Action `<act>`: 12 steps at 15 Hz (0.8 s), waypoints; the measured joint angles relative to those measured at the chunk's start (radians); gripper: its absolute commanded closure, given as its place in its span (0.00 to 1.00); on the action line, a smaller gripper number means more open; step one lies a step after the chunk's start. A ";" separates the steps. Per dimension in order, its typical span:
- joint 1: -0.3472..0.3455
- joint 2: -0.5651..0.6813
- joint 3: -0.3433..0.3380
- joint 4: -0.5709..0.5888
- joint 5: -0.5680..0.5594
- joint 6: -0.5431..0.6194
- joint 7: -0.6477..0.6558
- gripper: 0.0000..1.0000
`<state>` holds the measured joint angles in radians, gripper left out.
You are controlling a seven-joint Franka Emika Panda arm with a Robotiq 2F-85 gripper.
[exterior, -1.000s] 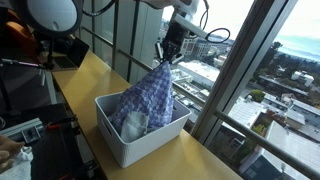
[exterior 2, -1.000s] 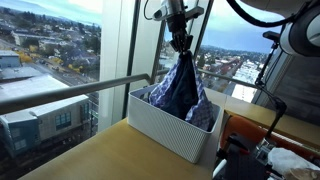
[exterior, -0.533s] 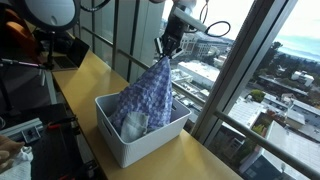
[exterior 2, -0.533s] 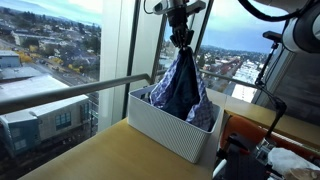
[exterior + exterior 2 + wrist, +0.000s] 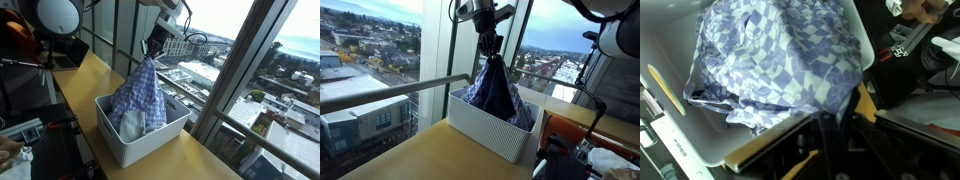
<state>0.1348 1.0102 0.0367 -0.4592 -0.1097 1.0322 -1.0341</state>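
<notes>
A blue and white checkered cloth (image 5: 138,95) hangs in a cone from my gripper (image 5: 152,52), which is shut on its top corner. The cloth's lower part still rests inside a white plastic bin (image 5: 112,141) on the wooden table. In the other exterior view the cloth (image 5: 498,90) drapes down from the gripper (image 5: 489,50) into the bin (image 5: 485,127). The wrist view looks down on the cloth (image 5: 770,60) spread over the bin (image 5: 675,130), with the dark fingers (image 5: 825,135) pinched on a fold at the bottom.
The bin stands on a yellow wooden table (image 5: 95,80) next to tall windows with a metal rail (image 5: 390,90). A chair and cluttered gear (image 5: 30,55) lie behind. A black stand and papers (image 5: 585,150) sit beside the bin.
The gripper has moved sideways along the window and a little down, dragging the cloth's peak with it. The jaws stayed shut on the cloth.
</notes>
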 measured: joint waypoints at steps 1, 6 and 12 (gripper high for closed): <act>0.005 0.012 0.008 0.000 0.011 -0.008 0.023 0.98; -0.001 0.066 0.013 0.000 0.022 -0.094 0.127 0.98; -0.058 0.095 0.005 -0.037 0.020 -0.195 0.168 0.98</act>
<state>0.0771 1.1056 0.0419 -0.4965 -0.0899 0.8376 -0.8659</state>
